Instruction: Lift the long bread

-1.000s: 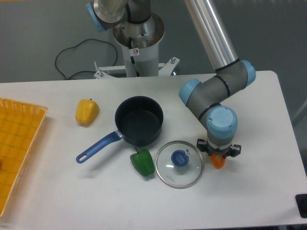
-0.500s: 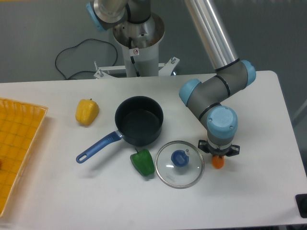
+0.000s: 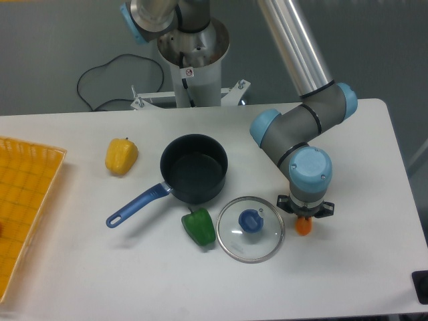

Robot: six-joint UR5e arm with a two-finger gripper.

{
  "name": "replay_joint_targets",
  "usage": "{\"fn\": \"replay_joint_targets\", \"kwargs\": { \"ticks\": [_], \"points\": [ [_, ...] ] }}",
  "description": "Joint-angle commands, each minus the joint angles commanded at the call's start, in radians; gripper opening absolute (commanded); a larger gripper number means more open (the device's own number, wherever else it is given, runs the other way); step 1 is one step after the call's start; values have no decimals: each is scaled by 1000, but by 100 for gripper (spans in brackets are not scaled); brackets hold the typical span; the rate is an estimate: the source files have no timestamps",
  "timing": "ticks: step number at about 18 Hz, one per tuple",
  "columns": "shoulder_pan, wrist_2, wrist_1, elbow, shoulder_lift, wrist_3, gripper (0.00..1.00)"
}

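Observation:
Only one rounded orange end of the long bread (image 3: 304, 227) shows, poking out below the arm's blue wrist cap on the right side of the table. The rest of the bread is hidden under the wrist. My gripper (image 3: 305, 212) points straight down right over the bread, and its black body edges show on either side of the cap. The fingers show just below the wrist, but I cannot make out whether they are closed on the bread.
A glass lid (image 3: 251, 229) with a blue knob lies just left of the gripper. A green pepper (image 3: 199, 226) and a dark pan (image 3: 194, 168) with a blue handle sit further left. Beyond them are a yellow bell pepper (image 3: 121, 156) and a yellow basket (image 3: 20, 200) at the left edge.
The visible orange end of the bread has shrunk, with more of it now covered by the fingers. The wrist has stayed in place.

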Motion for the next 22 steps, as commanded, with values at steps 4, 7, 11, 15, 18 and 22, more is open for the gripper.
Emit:
{"fn": "replay_joint_targets", "kwargs": {
  "ticks": [4, 7, 11, 15, 18, 22],
  "points": [
    [0, 2, -20, 8, 9, 0, 2],
    [-2, 3, -66, 23, 23, 0, 2],
    [-14, 5, -101, 32, 41, 2, 2],
    [-37, 6, -121, 40, 58, 5, 2],
    [-37, 9, -179, 60, 64, 11, 2],
    [-32, 9, -186, 63, 72, 40, 2]
  ]
}}
